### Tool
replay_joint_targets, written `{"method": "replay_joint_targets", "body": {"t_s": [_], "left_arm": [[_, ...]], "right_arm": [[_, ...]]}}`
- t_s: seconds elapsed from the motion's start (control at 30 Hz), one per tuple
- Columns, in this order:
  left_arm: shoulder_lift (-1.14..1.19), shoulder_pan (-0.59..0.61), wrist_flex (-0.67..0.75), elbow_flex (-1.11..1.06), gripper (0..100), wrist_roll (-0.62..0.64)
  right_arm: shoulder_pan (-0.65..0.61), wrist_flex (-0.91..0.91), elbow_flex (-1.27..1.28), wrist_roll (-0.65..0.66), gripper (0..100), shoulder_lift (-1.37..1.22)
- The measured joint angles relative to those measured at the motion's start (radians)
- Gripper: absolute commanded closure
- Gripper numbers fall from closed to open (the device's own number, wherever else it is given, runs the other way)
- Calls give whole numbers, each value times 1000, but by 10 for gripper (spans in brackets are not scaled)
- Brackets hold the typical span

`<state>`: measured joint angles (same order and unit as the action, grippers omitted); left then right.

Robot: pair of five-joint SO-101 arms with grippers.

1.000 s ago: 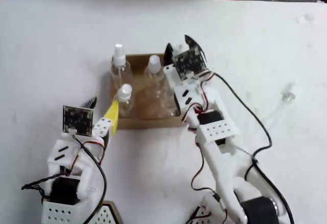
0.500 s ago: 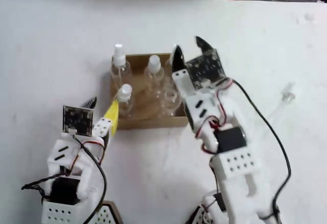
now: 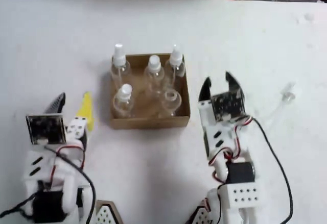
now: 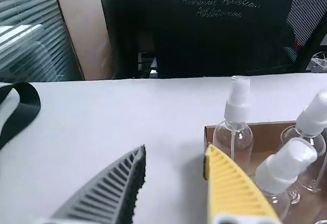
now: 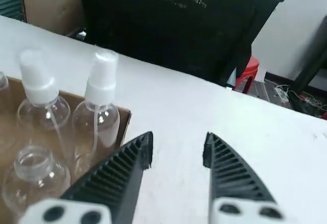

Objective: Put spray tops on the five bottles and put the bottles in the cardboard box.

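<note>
Inside the cardboard box — five bottles

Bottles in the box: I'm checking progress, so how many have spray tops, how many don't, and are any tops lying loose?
Capped bottles: 4
Uncapped bottle: 1
Loose spray top: 1
Total: 6 things; all 5 bottles stand in the box.

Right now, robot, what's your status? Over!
Left gripper open, empty, left of cardboard box. Right gripper open, empty, right of it. Five bottles boxed, one uncapped. Loose spray top on table, far right.
</note>
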<state>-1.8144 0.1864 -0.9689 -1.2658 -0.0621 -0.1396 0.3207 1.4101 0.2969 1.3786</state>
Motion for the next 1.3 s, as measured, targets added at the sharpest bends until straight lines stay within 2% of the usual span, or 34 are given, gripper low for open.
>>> {"method": "replay_joint_targets", "body": {"t_s": [0.17,0.3,0.37,0.5,0.7,0.93,1.17,1.3], "left_arm": [[-15,-2,-81,169,823,-48],[-17,-114,-190,348,823,-48],[-17,-176,-192,405,823,-48],[-17,-269,-160,511,823,-48],[-18,-302,-147,740,823,-43],[-18,-302,-147,873,823,107],[-18,-305,-166,921,823,189],[-18,-358,-169,956,823,230]], "right_arm": [[80,0,183,0,858,181],[195,18,264,0,858,381],[236,41,267,0,858,402],[233,51,275,0,858,388],[232,60,275,0,858,387],[230,80,275,0,858,387],[230,89,275,0,858,387],[230,89,275,0,858,387]]}}
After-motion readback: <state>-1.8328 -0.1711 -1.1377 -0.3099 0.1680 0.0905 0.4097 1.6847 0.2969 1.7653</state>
